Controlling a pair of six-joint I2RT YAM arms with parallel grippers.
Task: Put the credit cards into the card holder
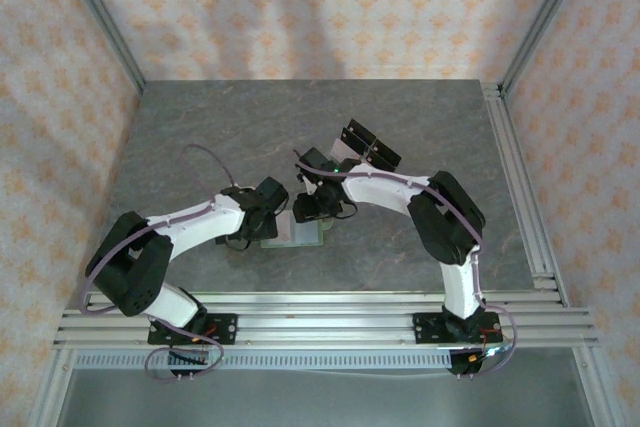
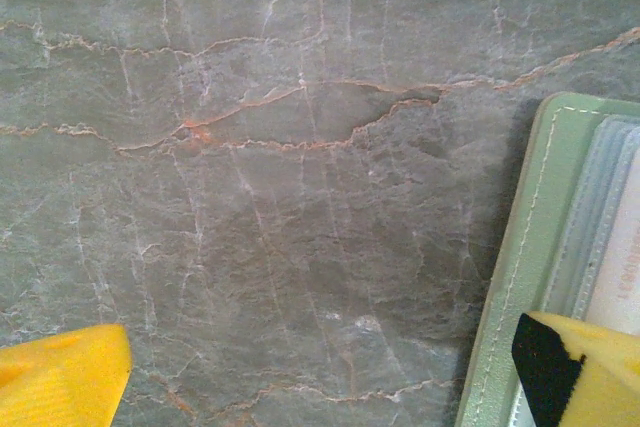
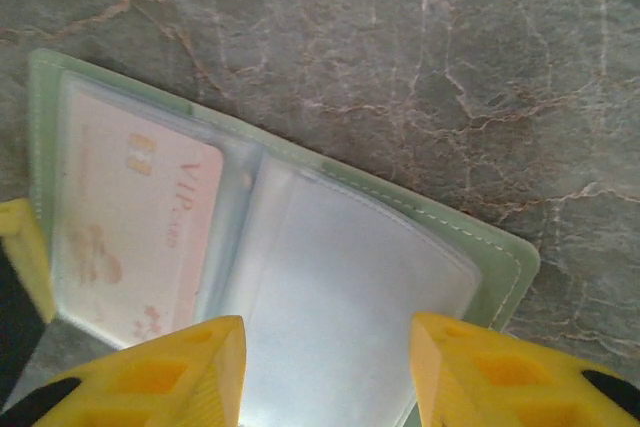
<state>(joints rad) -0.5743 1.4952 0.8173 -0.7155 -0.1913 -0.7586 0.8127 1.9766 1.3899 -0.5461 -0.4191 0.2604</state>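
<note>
While the left pincer [image 2: 320,377] stands wide open and empty at the left edge of the card holder [image 3: 500,257], the holder lies open on the counter [image 2: 300,147]. One pink credit card [image 3: 130,217] sits in its clear pocket [image 3: 150,107]. The right pincer [image 3: 325,367] hangs half open over the holder.

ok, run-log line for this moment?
card holder open flat | one credit card inside | left tool open at holder edge | right tool open over holder
</note>
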